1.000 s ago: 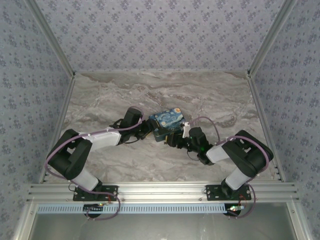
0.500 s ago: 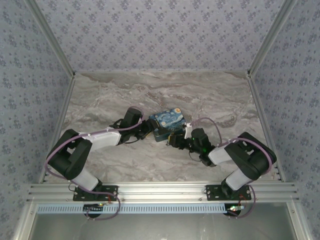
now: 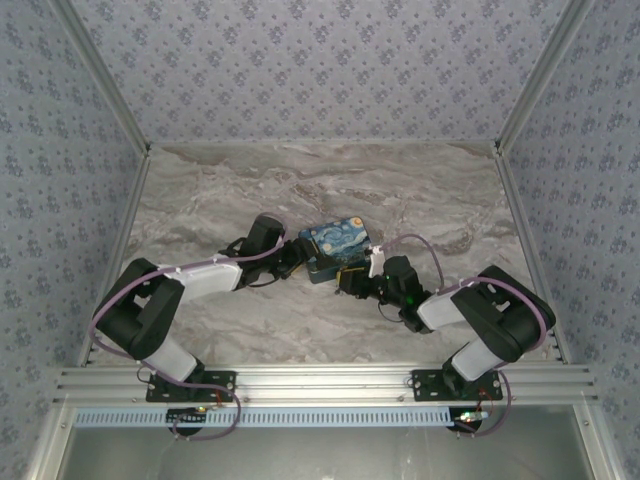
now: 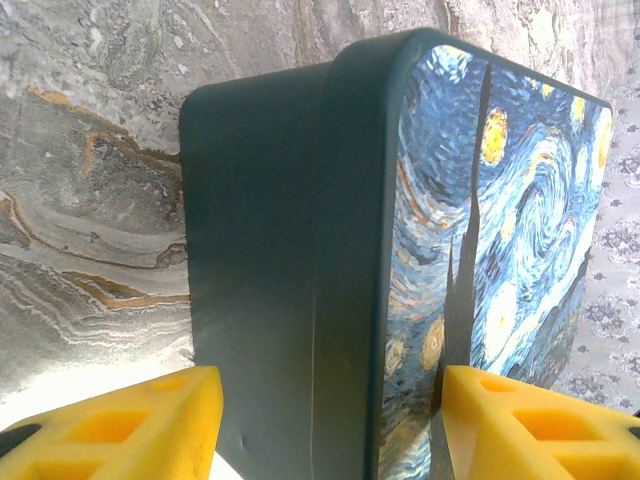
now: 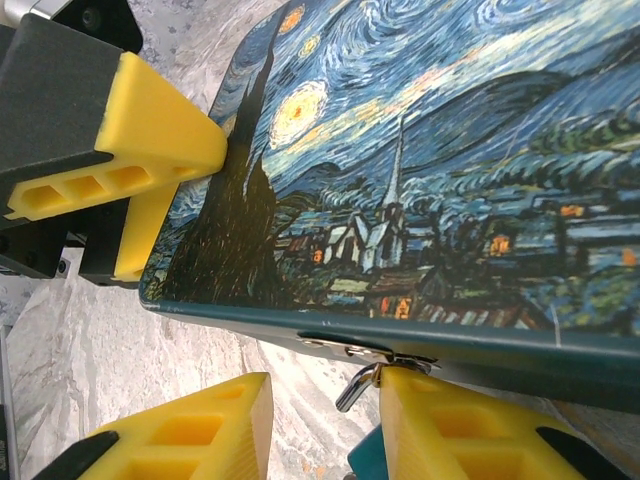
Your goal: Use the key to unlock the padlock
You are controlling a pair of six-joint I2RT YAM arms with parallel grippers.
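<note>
The padlock [image 5: 366,465] hangs by its metal shackle [image 5: 351,389] from the hasp on the near side of the painted box [image 5: 430,170]. The box lies on the marble table [image 3: 300,190] between the two arms. Its left end is clamped by the left gripper [image 4: 328,375], with one yellow finger [image 5: 150,130] pressed on the lid's corner. The right gripper [image 5: 328,380] is spread, with the padlock in the gap. The shackle is just beside one of its fingers [image 5: 470,430] and apart from the other. Whether a key is carried cannot be told.

The step in hand is judged to be the approach to the lock. It is done well if the box is gripped firmly, so that the hasp cannot swing. The small body should be steadied squarely before anything is turned, and the keyway should be lined up along the key's axis. Sideways force on the thin shackle is best avoided, since the lock is likely to twist away.
</note>
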